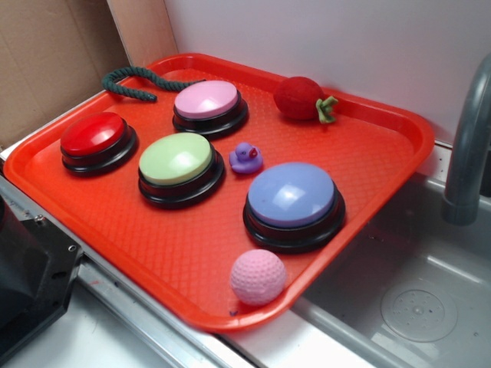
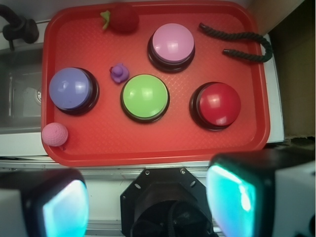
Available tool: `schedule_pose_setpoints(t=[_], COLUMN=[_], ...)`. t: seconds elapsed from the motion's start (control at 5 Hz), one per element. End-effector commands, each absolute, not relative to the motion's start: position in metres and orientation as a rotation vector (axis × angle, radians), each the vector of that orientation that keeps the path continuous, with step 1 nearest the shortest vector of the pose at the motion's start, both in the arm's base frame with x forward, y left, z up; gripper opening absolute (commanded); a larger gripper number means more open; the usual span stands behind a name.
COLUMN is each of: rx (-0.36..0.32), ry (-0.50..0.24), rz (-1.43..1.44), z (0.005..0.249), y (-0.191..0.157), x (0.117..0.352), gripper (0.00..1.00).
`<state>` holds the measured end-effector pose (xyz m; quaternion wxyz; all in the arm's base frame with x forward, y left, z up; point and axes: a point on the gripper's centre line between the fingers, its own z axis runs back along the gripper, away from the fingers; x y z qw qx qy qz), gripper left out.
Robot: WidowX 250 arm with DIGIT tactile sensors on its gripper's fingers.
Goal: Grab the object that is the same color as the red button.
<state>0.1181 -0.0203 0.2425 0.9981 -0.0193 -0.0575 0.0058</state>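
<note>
A small fuzzy red plush strawberry (image 1: 299, 98) with a green stem lies at the tray's far edge; it also shows in the wrist view (image 2: 123, 19) at the top. The red button (image 1: 93, 135) sits at the tray's left, and in the wrist view (image 2: 216, 102) at the right. My gripper (image 2: 148, 202) is open and empty, high above the robot's black base, well short of the tray. Its fingers (image 2: 234, 195) fill the bottom corners of the wrist view. The gripper itself is out of the exterior view.
The red tray (image 1: 368, 165) also holds a pink button (image 1: 207, 101), green button (image 1: 176, 159), blue button (image 1: 291, 195), purple duck (image 1: 245, 158), pink dimpled ball (image 1: 258, 277) and dark green rope (image 1: 138, 80). A sink (image 1: 414, 299) with a grey faucet (image 1: 468, 130) lies right.
</note>
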Motion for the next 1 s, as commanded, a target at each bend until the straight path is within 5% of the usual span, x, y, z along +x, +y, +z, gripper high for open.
schedule_pose_setpoints(t=[0.0, 0.4, 0.8], rx=[-0.039, 0.059, 0.146], ry=[-0.115, -0.216, -0.213], rz=[0.012, -0.352, -0.561], z=[0.243, 0.222, 0.174], y=[-0.020, -0.029, -0.070], x=[0.118, 0.185, 0.264], gripper=[1.00, 1.00, 1.00])
